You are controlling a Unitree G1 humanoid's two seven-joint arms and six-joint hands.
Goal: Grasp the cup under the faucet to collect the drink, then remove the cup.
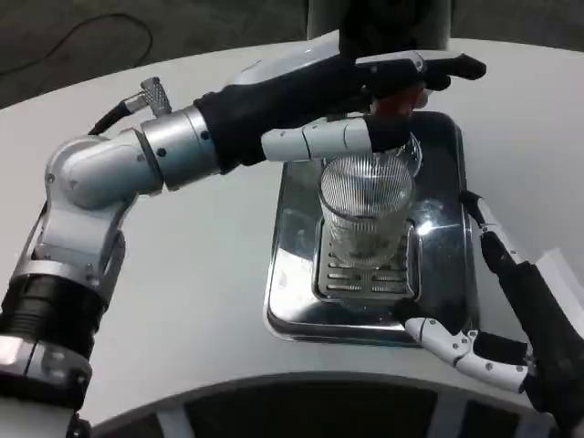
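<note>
Ribbed glass cup upright on the drip tray grate, ungrasped. Left robot hand extended over the rim (fingers straight, holding nothing); right robot hand spread beside the tray, empty. Best to wrap the cup's side low and firmly, keeping it upright.

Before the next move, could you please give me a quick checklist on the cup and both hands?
1. Cup upright on the drip tray grate: ok.
2. Left hand reaching over the cup toward the faucet lever: ok; actual contact with the lever: cannot tell.
3. Right hand gripping the cup: not ok, its fingers lie spread beside the tray.
4. Drink in the cup: cannot tell, the ribbed glass looks clear.
5. Cup centred under the spout: cannot tell, the left hand covers it.
</note>
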